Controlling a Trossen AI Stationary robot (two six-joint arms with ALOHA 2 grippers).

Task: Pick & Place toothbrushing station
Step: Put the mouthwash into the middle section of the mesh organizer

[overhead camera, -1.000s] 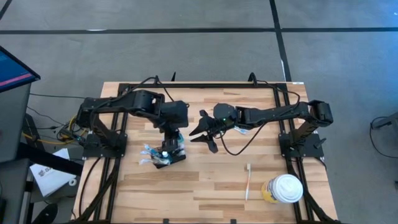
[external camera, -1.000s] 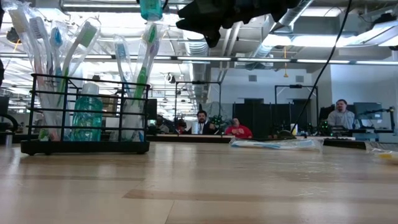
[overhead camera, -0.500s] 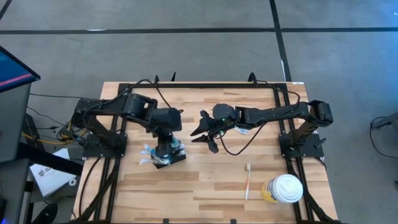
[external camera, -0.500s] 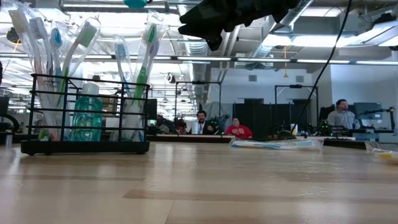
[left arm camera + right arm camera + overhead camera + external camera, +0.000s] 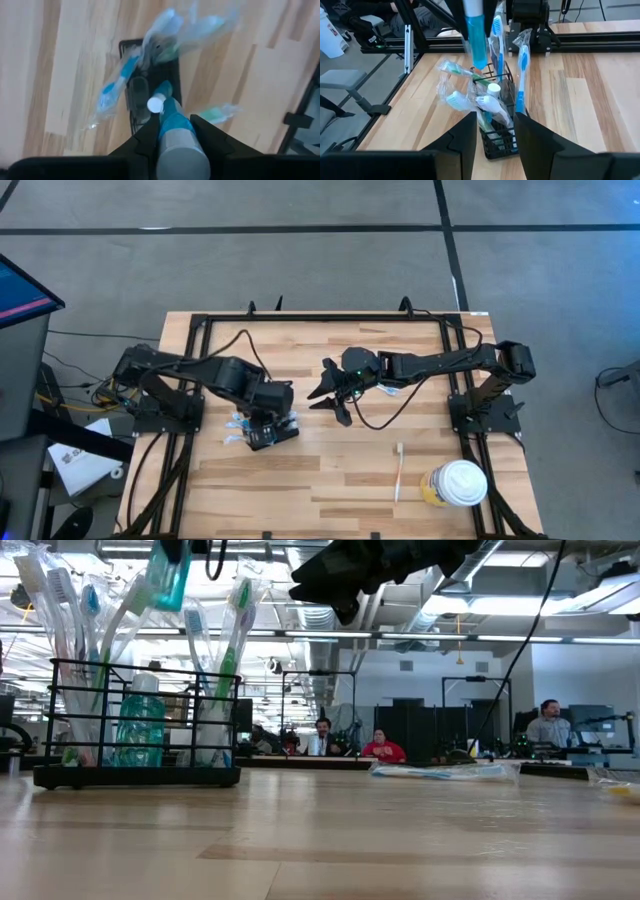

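Above the toothbrushing station [image 5: 150, 85], left gripper [image 5: 172, 131] clamps a blue tube [image 5: 175, 135], unseen overhead.

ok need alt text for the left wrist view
The left hand holds a teal tube with a white cap above a black wire holder of wrapped toothbrushes standing on a wooden table.

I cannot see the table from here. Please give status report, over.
Left gripper shut on blue tube, above the toothbrushing station. Right gripper open, waiting mid-table. Station crowded with wrapped toothbrushes.
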